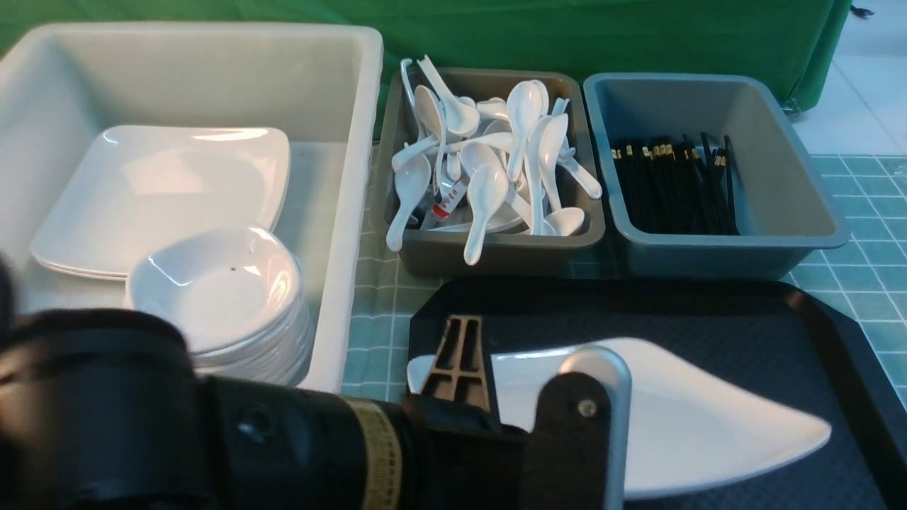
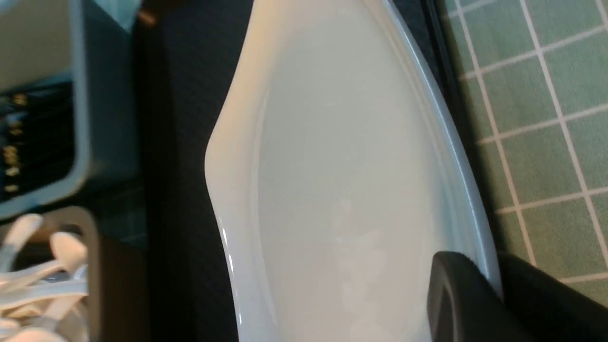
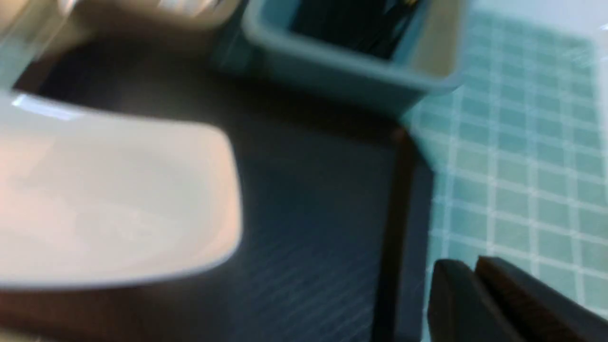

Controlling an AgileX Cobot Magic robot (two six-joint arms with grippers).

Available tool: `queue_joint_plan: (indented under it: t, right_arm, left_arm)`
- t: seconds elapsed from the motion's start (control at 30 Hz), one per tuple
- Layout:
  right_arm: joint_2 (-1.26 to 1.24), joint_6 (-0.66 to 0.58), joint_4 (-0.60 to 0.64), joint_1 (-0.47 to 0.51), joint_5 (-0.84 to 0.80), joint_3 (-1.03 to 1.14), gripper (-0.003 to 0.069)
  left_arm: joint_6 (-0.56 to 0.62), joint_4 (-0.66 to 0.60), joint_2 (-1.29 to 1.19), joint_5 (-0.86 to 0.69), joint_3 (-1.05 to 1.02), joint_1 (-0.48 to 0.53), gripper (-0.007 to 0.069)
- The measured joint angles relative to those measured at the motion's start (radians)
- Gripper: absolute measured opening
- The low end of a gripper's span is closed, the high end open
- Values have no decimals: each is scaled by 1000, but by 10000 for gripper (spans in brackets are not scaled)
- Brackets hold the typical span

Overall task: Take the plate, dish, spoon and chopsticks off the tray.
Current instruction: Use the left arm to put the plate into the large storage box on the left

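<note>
A large glossy white square plate [image 1: 708, 418] sits over the black tray [image 1: 708, 312]. My left gripper [image 1: 464, 397] is shut on the plate's near rim. In the left wrist view the rim of the plate [image 2: 342, 166] runs between the two black fingers [image 2: 456, 294], one on top and one underneath, with the gripper [image 2: 494, 280] pinching it. My right gripper [image 3: 475, 270] is out of the front view. In its own view it is shut on nothing, above the tray's right edge [image 3: 399, 213], with the plate [image 3: 109, 199] well to one side. No dish, spoon or chopsticks show on the tray.
A big white tub [image 1: 354, 177] at the left holds square plates [image 1: 163, 191] and stacked small dishes [image 1: 227, 297]. Behind the tray stand a brown bin [image 1: 496, 251] of white spoons [image 1: 489, 191] and a grey bin [image 1: 779, 177] of black chopsticks [image 1: 673, 184]. A green checked cloth [image 1: 864, 212] covers the table.
</note>
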State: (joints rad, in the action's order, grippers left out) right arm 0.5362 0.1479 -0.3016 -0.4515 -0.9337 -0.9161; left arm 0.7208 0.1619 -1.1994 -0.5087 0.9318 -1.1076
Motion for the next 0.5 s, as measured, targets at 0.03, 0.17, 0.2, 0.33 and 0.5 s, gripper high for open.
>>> queue_joint_plan:
  t: [0.03,0.17,0.2,0.33,0.5]
  right_arm:
    - [0,5,-5,0,2,-3,83]
    - [0,32,-17,0,57,-43,25]
    - [0,43,-17,0,78,-46,20]
    - [2,64,-13,0,126,-46,20]
    - [30,73,-7,0,210,-48,20]
  left_arm:
    - [-5,0,7,3,0,0,28]
    - [-67,11,59,30,38,0,29]
    - [-81,26,70,31,57,0,29]
    - [-149,105,93,22,124,23,29]
    - [-247,246,134,-45,198,137,29]
